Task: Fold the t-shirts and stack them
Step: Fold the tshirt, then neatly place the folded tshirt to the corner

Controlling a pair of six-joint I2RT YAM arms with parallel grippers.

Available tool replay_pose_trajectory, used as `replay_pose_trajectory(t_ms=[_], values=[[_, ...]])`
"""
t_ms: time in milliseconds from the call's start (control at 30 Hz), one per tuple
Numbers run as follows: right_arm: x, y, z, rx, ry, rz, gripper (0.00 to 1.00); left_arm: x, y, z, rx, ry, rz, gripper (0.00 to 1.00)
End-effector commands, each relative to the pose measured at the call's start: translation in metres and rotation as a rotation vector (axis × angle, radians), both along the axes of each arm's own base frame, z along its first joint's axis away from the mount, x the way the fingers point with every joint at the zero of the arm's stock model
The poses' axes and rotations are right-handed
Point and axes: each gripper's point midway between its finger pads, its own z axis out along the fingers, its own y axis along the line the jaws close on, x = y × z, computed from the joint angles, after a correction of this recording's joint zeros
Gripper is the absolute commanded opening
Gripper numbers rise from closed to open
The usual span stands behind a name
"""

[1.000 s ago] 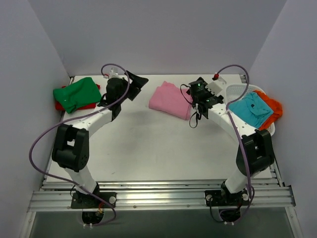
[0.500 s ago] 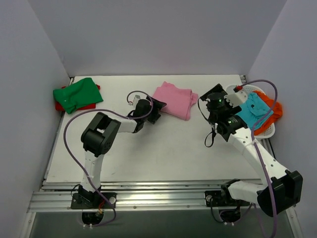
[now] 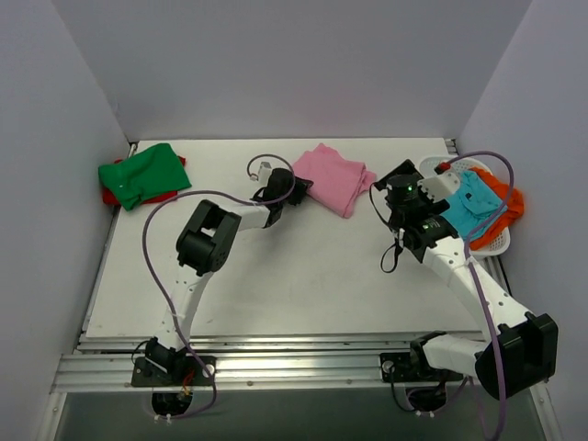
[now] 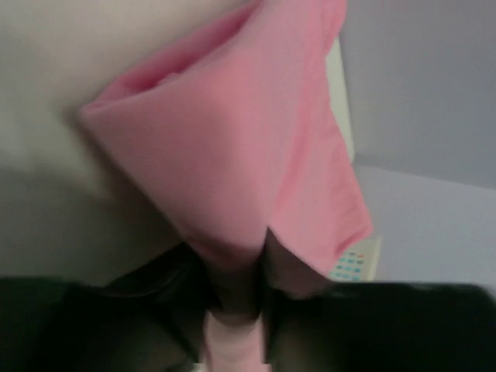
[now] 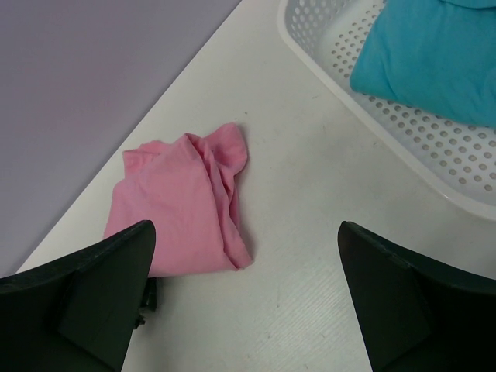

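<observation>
Stacking is waiting: your left gripper (image 3: pixel 294 187) is clamping the folded pink cloth shirt (image 3: pixel 338 179) at twelve o'clock. Right gripper (image 5: pixel 244 260) is gaping.

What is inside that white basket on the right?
A teal shirt lies on top in the white basket, with an orange shirt beneath it spilling over the rim. Anything deeper under them is covered.

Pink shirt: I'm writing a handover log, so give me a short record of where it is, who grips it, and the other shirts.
pink shirt: folded on the table, far middle
left gripper: shut on its left edge
right gripper: open, holding nothing, apart from it
green shirt: far left corner, on a red shirt
teal shirt: in the white basket, over an orange shirt
</observation>
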Motion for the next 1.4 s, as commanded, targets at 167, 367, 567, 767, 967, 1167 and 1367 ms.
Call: replay_pose_trajectory(t_ms=[167,367,567,767,967,1167,1367], values=[[-0.002,-0.016,0.009,0.008,-0.052,-0.035,1.00,0.061,0.032,-0.039,0.170,0.035,-0.224,0.02],[0.006,-0.008,0.011,0.054,-0.099,0.002,1.00,0.101,0.113,0.020,0.519,-0.034,-0.330,0.02],[0.021,0.008,0.003,0.097,-0.106,0.062,1.00,0.120,0.221,0.071,0.703,-0.042,-0.219,0.02],[0.037,0.024,-0.005,0.124,-0.104,0.119,1.00,0.122,0.310,0.101,0.800,-0.029,-0.118,0.02],[0.048,0.038,-0.020,0.146,-0.088,0.171,1.00,0.122,0.382,0.115,0.798,-0.004,-0.050,0.02],[0.061,0.049,-0.034,0.159,-0.069,0.200,1.00,0.110,0.423,0.156,0.890,-0.019,0.027,0.02],[0.072,0.061,-0.047,0.171,-0.039,0.242,0.99,0.093,0.457,0.185,0.907,0.009,0.129,0.02]])
